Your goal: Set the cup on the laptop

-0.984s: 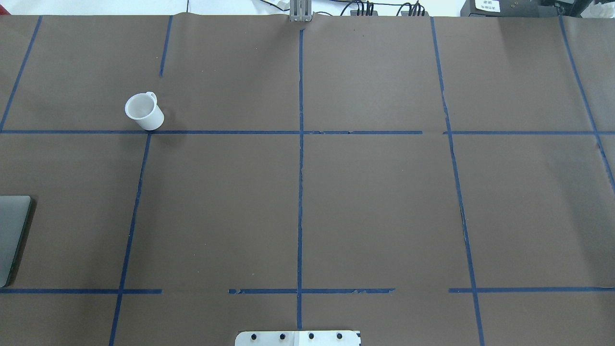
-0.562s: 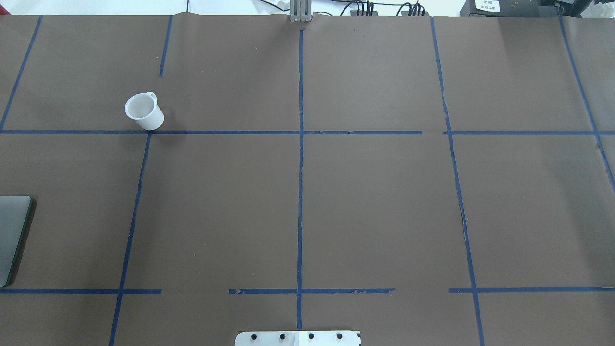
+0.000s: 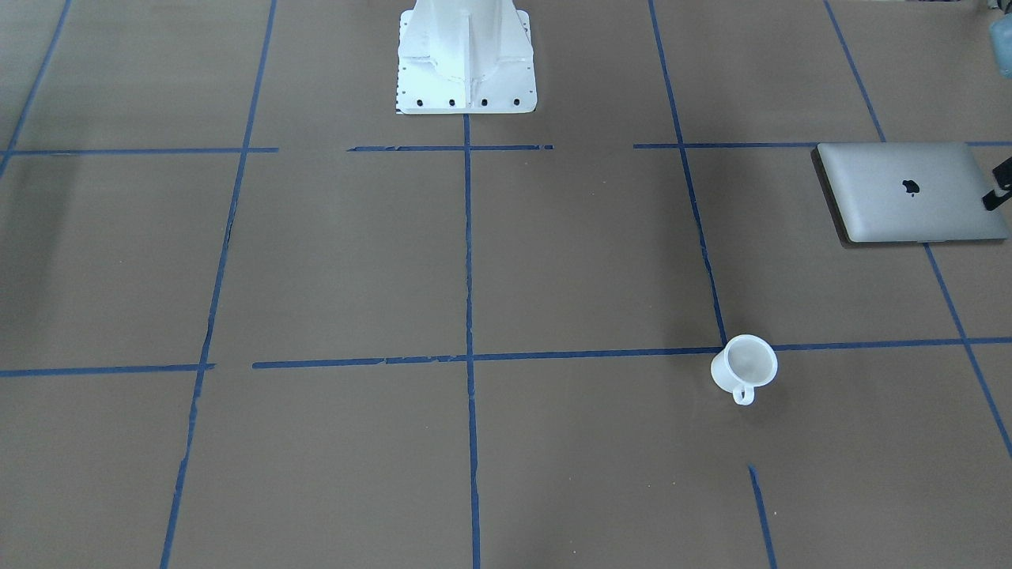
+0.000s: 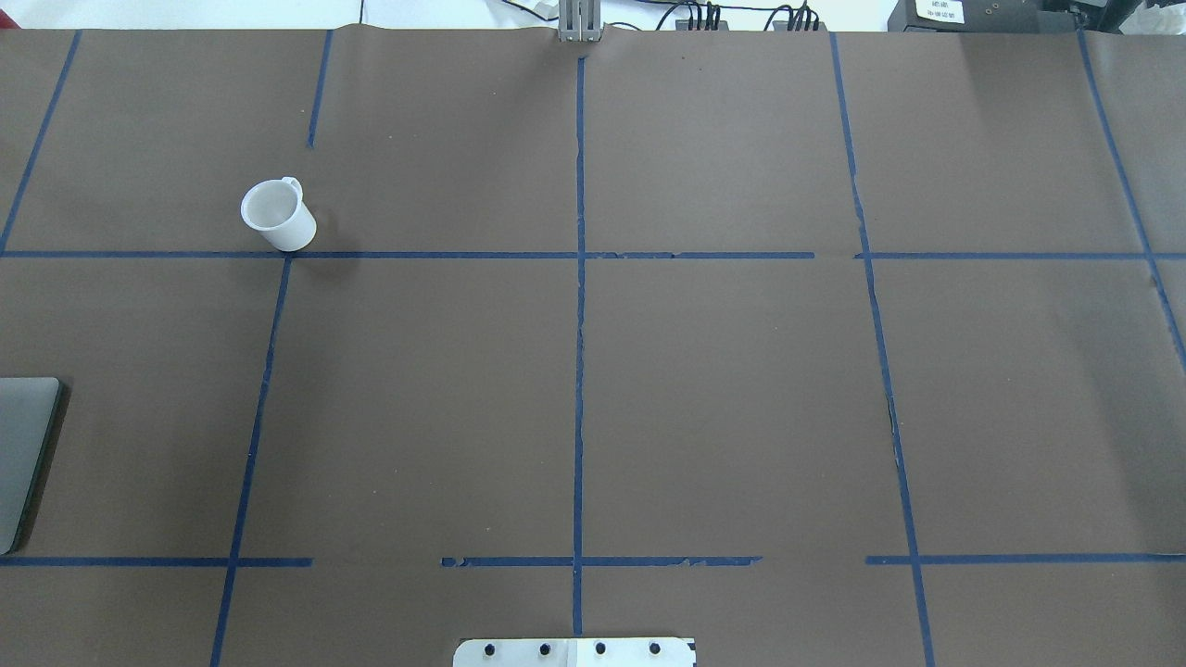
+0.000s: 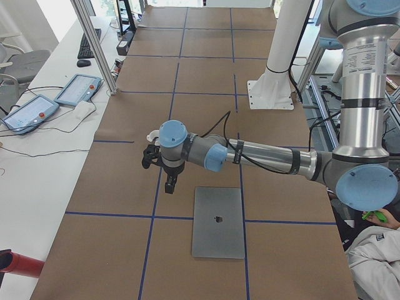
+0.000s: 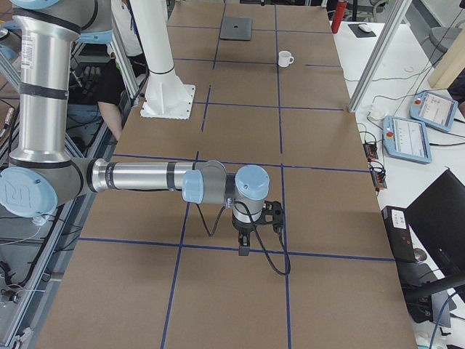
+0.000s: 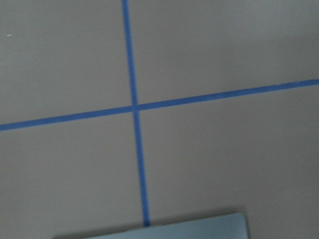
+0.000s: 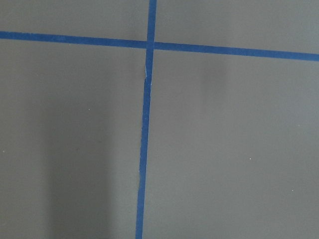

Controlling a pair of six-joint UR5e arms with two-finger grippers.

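Note:
The small white cup (image 4: 276, 215) stands upright on the brown table, handle away from the robot, and also shows in the front view (image 3: 744, 366) and far off in the right side view (image 6: 285, 59). The closed silver laptop (image 3: 909, 194) lies flat near the table's left end (image 5: 218, 222); only its edge shows overhead (image 4: 23, 454) and in the left wrist view (image 7: 159, 231). My left gripper (image 5: 170, 183) hangs above the table just beyond the laptop's corner. My right gripper (image 6: 244, 246) hangs over a tape cross at the other end. I cannot tell whether either is open.
The white robot pedestal (image 3: 466, 55) stands at the table's middle back edge. Blue tape lines grid the brown cover. Teach pendants (image 5: 78, 89) (image 6: 407, 138) and metal posts (image 5: 94, 44) stand on the operators' side. A red object (image 5: 19, 265) lies off the table's left end.

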